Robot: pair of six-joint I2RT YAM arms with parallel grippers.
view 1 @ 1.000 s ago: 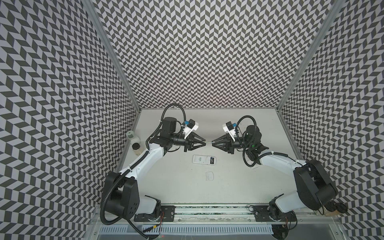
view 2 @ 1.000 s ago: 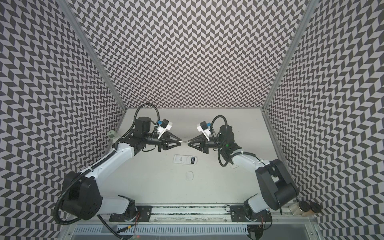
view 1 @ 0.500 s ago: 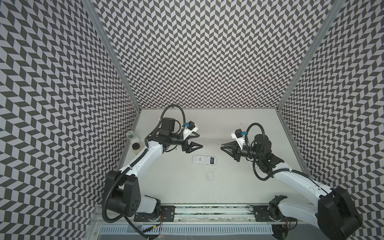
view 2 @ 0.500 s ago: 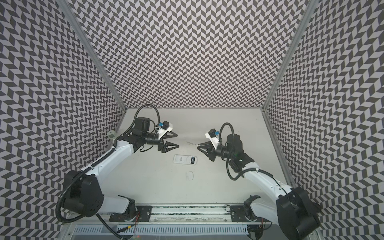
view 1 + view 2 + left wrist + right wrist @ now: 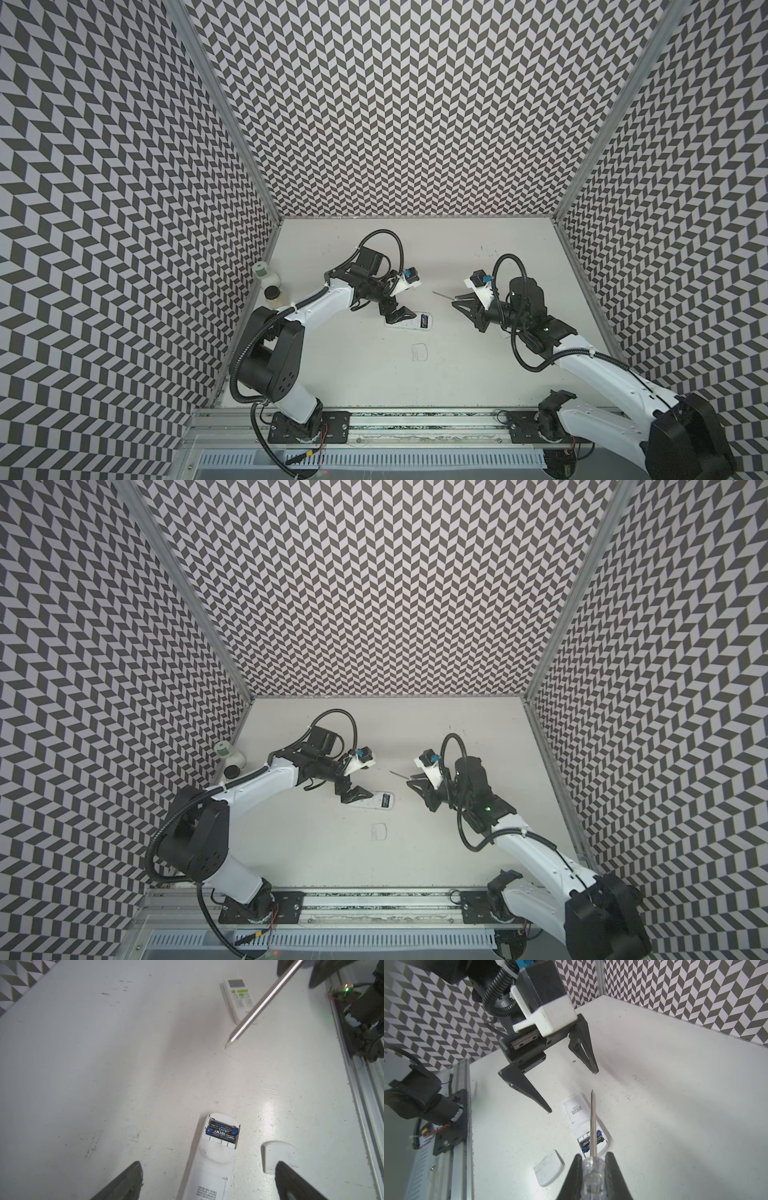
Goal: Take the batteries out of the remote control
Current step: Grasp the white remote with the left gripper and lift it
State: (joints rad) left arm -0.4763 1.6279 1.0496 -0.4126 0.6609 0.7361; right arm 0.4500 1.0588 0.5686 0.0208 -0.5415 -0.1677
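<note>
The white remote control (image 5: pixel 216 1159) lies face down on the table, its end compartment uncovered. Black batteries (image 5: pixel 222 1131) with blue print sit inside it; in both top views they show as a dark patch (image 5: pixel 424 332) (image 5: pixel 385 801). My left gripper (image 5: pixel 207 1184) hangs open well above the remote's (image 5: pixel 409 333) body, one finger on each side, touching nothing. My right gripper (image 5: pixel 592 1176) is shut on the clear handle of a screwdriver (image 5: pixel 592 1126), whose metal shaft points toward the left gripper (image 5: pixel 572 1092). It is held in the air right of the remote (image 5: pixel 577 1111).
The loose battery cover (image 5: pixel 278 1153) (image 5: pixel 419 352) lies on the table beside the remote. A second white remote (image 5: pixel 239 997) with green buttons lies farther off. Two small jars (image 5: pixel 264 272) (image 5: pixel 272 295) stand by the left wall. Patterned walls close three sides.
The left gripper let go of the screwdriver, opened wide and dropped down over the remote. The right arm drew back to the right with the screwdriver in its grip.
</note>
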